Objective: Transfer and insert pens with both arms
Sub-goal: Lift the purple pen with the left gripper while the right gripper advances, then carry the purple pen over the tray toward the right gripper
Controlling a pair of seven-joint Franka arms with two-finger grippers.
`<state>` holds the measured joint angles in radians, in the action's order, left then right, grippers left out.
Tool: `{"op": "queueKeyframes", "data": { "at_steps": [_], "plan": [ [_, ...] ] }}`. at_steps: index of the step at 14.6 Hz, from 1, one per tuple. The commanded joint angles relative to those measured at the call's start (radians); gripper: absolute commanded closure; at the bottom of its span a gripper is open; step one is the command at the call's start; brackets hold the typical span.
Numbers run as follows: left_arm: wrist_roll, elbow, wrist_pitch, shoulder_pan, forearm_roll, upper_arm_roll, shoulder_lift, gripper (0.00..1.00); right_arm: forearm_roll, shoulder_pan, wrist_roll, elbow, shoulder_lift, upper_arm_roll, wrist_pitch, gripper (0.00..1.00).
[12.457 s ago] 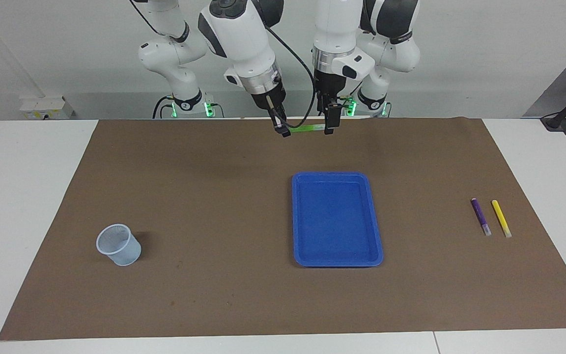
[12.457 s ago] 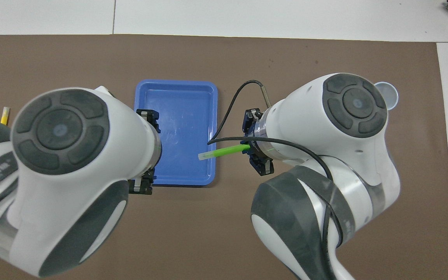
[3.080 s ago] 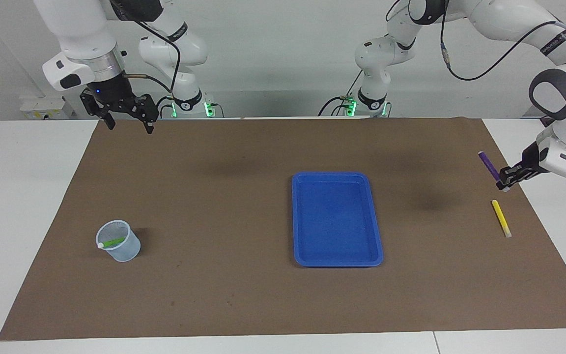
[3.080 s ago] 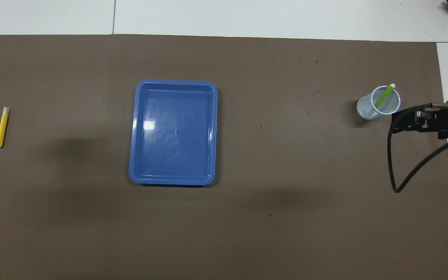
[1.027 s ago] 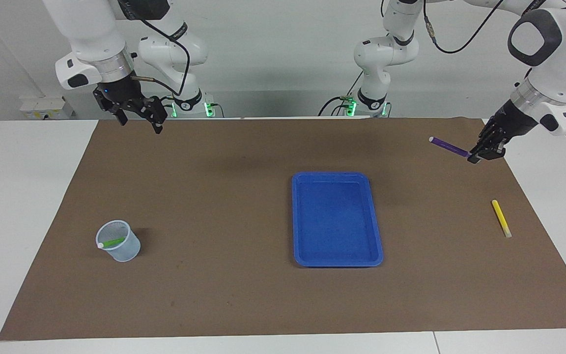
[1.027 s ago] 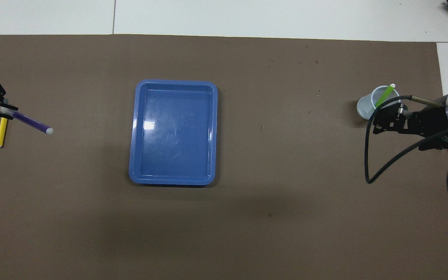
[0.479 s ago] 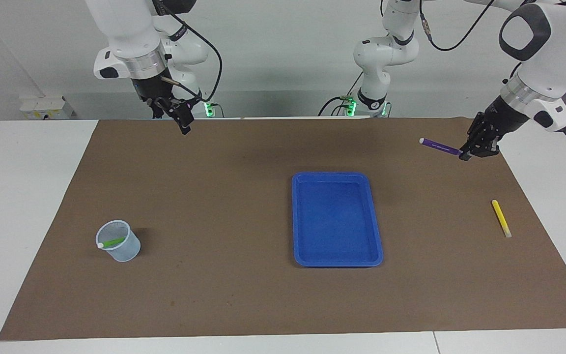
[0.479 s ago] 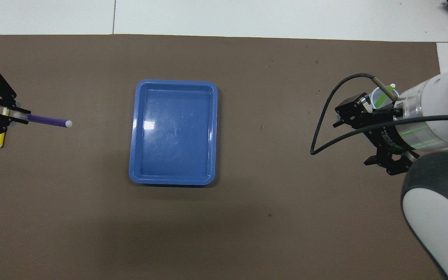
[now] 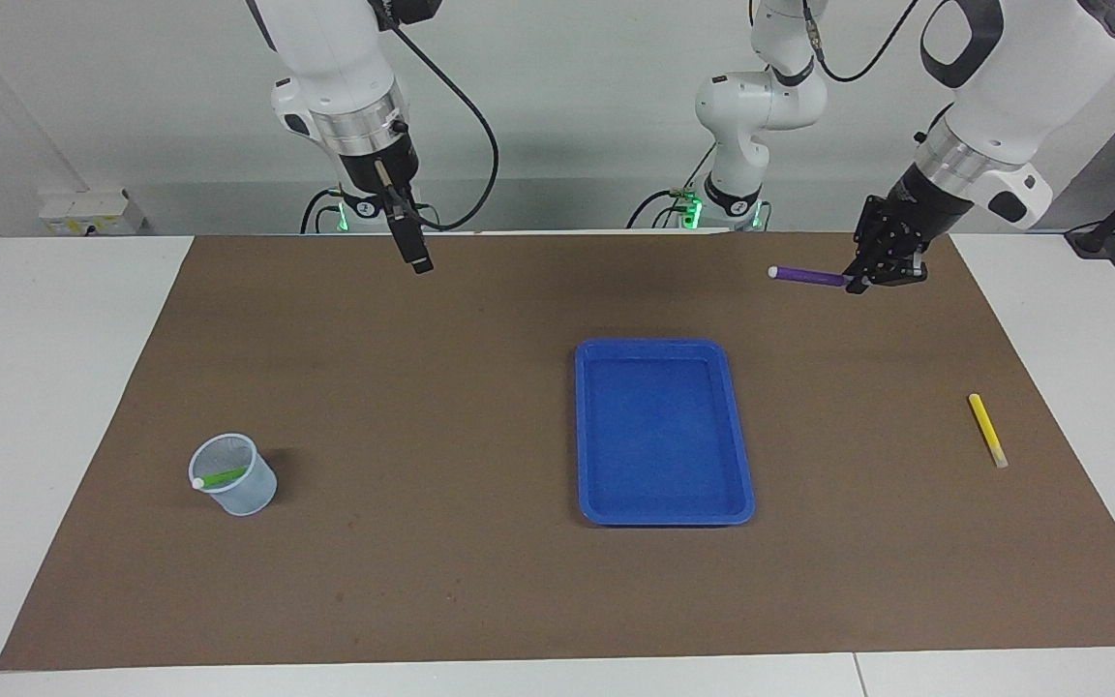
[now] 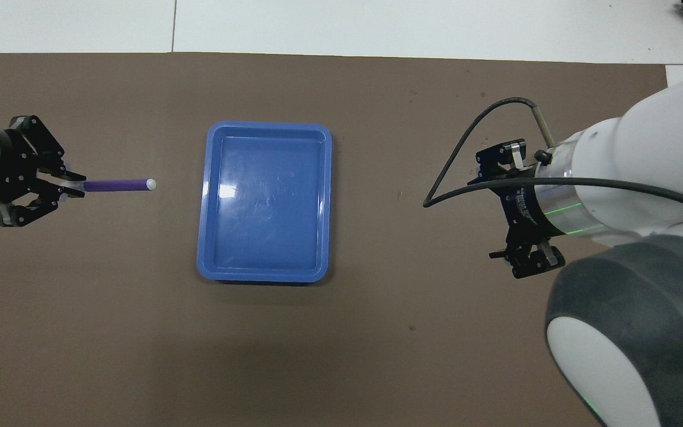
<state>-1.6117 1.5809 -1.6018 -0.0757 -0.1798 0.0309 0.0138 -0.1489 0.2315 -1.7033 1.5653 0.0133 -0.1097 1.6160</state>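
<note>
My left gripper (image 9: 856, 282) (image 10: 73, 187) is shut on one end of the purple pen (image 9: 806, 276) (image 10: 117, 185). It holds the pen level above the brown mat, pale tip pointing toward the blue tray (image 9: 585, 436) (image 10: 206, 196). The yellow pen (image 9: 987, 430) lies on the mat near the left arm's end. Leaning inside the pale translucent cup (image 9: 246, 494) near the right arm's end is the green pen (image 9: 224, 476). Open and empty, my right gripper (image 9: 418, 257) (image 10: 510, 210) hangs over the mat between the cup's end and the tray. The right arm hides the cup in the overhead view.
The blue tray sits empty near the middle of the brown mat (image 9: 441, 407). White tabletop (image 9: 54, 387) borders the mat at both ends. My two white arms with green-lit bases (image 9: 732, 208) stand at the robots' edge.
My left gripper has carried the purple pen toward the middle of the table, levelling it. The right gripper has swung from the cup's end toward the middle, still open.
</note>
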Motion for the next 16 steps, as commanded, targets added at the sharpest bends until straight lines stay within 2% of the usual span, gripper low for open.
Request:
{"op": "queueKeyframes", "data": {
  "at_steps": [1,6,11,14,16],
  "plan": [
    [-0.115,0.041,-0.010,-0.076,0.019,-0.014,-0.037,1.00,-0.073,0.009,-0.105,-0.027,0.027,0.002,0.051,0.00],
    [-0.322,0.041,-0.033,-0.176,0.089,-0.014,-0.043,1.00,-0.097,0.094,-0.246,-0.050,0.076,0.002,0.067,0.00],
    [-0.451,0.047,-0.052,-0.254,0.108,-0.014,-0.046,1.00,-0.106,0.143,-0.357,-0.050,0.088,0.001,0.154,0.00],
    [-0.556,0.089,-0.105,-0.320,0.151,-0.014,-0.064,1.00,-0.113,0.163,-0.390,-0.054,0.109,0.001,0.165,0.00],
    [-0.591,0.106,-0.113,-0.357,0.178,-0.014,-0.075,1.00,-0.112,0.183,-0.397,-0.102,0.143,-0.001,0.160,0.00]
  ]
}}
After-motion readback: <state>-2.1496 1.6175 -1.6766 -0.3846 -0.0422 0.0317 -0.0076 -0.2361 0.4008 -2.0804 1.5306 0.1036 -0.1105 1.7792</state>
